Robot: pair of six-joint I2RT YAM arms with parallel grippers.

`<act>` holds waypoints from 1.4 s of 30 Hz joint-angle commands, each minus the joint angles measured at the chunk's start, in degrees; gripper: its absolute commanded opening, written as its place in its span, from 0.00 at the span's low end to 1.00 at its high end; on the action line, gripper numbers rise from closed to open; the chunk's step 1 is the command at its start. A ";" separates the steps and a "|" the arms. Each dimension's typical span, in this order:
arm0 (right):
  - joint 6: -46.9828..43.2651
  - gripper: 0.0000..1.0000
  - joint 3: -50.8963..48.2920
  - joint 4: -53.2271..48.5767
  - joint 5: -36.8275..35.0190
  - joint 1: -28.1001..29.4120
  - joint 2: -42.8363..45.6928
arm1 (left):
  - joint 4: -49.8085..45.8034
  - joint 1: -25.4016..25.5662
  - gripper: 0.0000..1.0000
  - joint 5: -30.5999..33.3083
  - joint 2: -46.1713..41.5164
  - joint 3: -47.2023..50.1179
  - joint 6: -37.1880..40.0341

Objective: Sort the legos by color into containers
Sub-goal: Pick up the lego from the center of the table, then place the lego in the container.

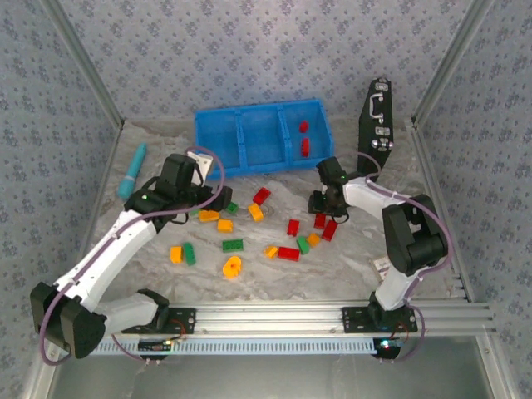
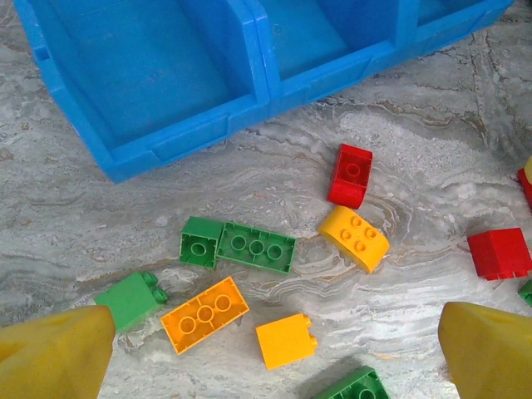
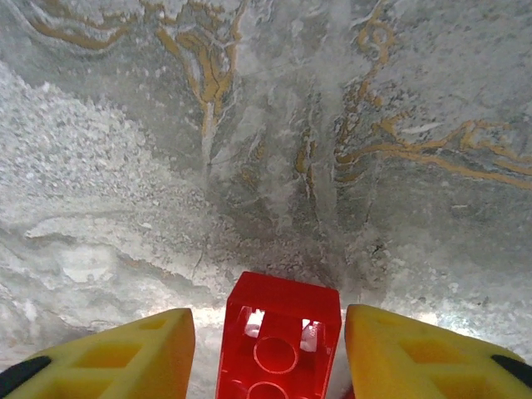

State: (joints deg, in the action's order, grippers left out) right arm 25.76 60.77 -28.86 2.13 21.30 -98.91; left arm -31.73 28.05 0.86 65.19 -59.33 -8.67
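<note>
Right gripper (image 3: pixel 270 353) low over marbled table (image 3: pixel 249 125), yellow fingers (image 3: pixel 125 357) parted astride upturned red brick (image 3: pixel 278 332); sliver of gap on one side, no clamp made, bare tabletop ahead. Left gripper (image 2: pixel 270 349) spread wide over scattered legos (image 2: pixel 256 247), just short of blue tray (image 2: pixel 166 145) near wall. Two red bricks (image 1: pixel 304 137) in tray's right compartment. Open margin between scatter and near rail (image 1: pixel 274 316). Teal tool (image 1: pixel 131 170) at left wall, black case (image 1: pixel 378 116) far right.

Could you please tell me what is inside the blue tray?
Two red bricks lie in the right compartment of the tray; the other two show bare floor. The near wall covers a strip of each floor.
</note>
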 commanded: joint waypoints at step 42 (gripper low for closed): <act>-17.58 0.28 60.13 -0.73 -13.23 -3.12 -32.25 | -4.73 -0.74 1.00 5.71 -3.70 -1.84 -0.21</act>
State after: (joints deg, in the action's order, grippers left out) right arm 9.52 115.74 -30.39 -9.52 18.35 -128.51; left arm -36.07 27.73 5.61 61.87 -59.94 -8.49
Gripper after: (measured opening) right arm 0.279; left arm 0.999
